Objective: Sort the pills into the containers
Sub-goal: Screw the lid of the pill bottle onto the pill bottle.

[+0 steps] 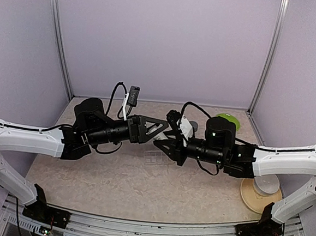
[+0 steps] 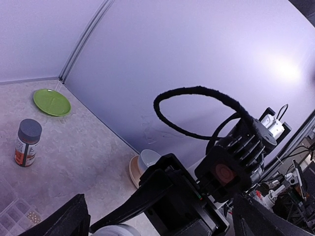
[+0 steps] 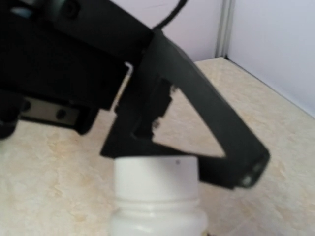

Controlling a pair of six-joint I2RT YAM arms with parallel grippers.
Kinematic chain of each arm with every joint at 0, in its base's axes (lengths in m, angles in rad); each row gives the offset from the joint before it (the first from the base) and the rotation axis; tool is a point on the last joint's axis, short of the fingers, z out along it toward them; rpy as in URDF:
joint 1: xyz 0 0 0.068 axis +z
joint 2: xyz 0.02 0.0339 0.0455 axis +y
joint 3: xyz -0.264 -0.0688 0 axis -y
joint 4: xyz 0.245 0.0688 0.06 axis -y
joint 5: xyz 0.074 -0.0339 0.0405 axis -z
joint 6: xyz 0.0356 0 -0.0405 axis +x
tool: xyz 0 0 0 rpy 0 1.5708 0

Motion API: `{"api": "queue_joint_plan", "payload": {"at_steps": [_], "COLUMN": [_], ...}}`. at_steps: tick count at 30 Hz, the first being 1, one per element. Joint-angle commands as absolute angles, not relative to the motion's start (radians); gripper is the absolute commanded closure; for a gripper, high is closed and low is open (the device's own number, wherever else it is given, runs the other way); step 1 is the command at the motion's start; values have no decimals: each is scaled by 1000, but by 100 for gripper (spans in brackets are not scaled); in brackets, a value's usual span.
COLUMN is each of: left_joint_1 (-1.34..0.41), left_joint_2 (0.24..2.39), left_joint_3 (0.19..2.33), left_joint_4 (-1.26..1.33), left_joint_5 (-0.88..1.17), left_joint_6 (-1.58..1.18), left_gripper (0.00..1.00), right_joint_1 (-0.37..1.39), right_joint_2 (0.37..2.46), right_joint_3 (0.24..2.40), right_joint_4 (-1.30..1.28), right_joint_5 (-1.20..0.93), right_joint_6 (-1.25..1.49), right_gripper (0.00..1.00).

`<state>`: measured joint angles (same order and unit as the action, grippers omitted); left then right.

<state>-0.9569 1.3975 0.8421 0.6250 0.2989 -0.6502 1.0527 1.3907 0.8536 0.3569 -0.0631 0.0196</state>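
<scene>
Where the two arms meet over the middle of the table (image 1: 87, 183), its top is a beige, stone-mottled sheet, closed in by pale lilac walls with metal posts in the back corners. The clear pill box (image 1: 155, 157) lies flat on that sheet directly below the grippers; no pills can be made out in it. The left gripper (image 1: 160, 123) has its jaws spread wide, one black finger (image 3: 216, 132) crossing just above the cap of a white bottle (image 3: 155, 196). The right gripper (image 1: 174, 137) grips that bottle and holds it off the table. A green plate (image 2: 51, 102) sits far right, with a grey-capped bottle (image 2: 27, 142) near it; its orange-and-white label is too small to read. A white bowl (image 1: 266, 185) on a tan plate (image 1: 250, 197) stands near right.
</scene>
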Motion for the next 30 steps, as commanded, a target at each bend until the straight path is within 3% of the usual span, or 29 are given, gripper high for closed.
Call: {"api": "queue_joint_plan", "payload": {"at_steps": [1, 5, 12, 30], "left_joint_1": [-966, -959, -934, -908], "left_joint_2": [1371, 1382, 1416, 1485], "left_joint_3": [893, 908, 944, 970], "left_joint_4": [554, 504, 406, 408], "left_joint_5": [252, 219, 211, 283], "left_joint_6": [-656, -683, -744, -780], "left_gripper": [7, 15, 20, 48], "right_joint_1": [1049, 1049, 1050, 1049], "right_joint_2": [1347, 1331, 1311, 1317], "right_joint_3": [857, 847, 835, 827], "right_joint_4": [307, 306, 299, 295], "right_joint_5": [19, 51, 87, 93], "right_joint_6": [-35, -54, -79, -91], "right_gripper": [85, 85, 85, 86]}}
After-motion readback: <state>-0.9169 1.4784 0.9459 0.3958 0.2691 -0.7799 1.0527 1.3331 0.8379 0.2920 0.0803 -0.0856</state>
